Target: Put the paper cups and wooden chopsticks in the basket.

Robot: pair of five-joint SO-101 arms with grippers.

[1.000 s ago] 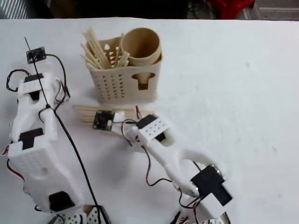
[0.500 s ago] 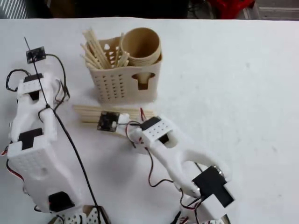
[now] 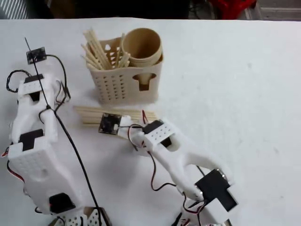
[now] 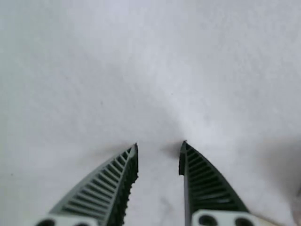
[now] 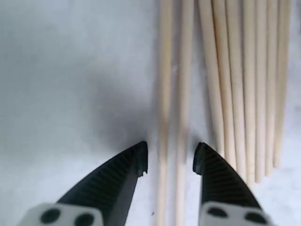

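Right fingers point(image 5: 117, 183) straddle 2 chopsticks point(image 5: 185, 70) near basket point(image 3: 124, 87).

One basket point(image 3: 124, 87) was counted on the surface point(image 3: 244, 94). One stack of paper cups point(image 3: 142, 44) was seen inside it; the cups in the stack could not be counted. A bundle of chopsticks point(image 3: 96, 47) was also held there, too crowded to number. At least eight loose chopsticks point(image 5: 235, 70) were counted on the surface.

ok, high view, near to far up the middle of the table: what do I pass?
right arm → loose chopsticks lying on the table → basket holding paper cups
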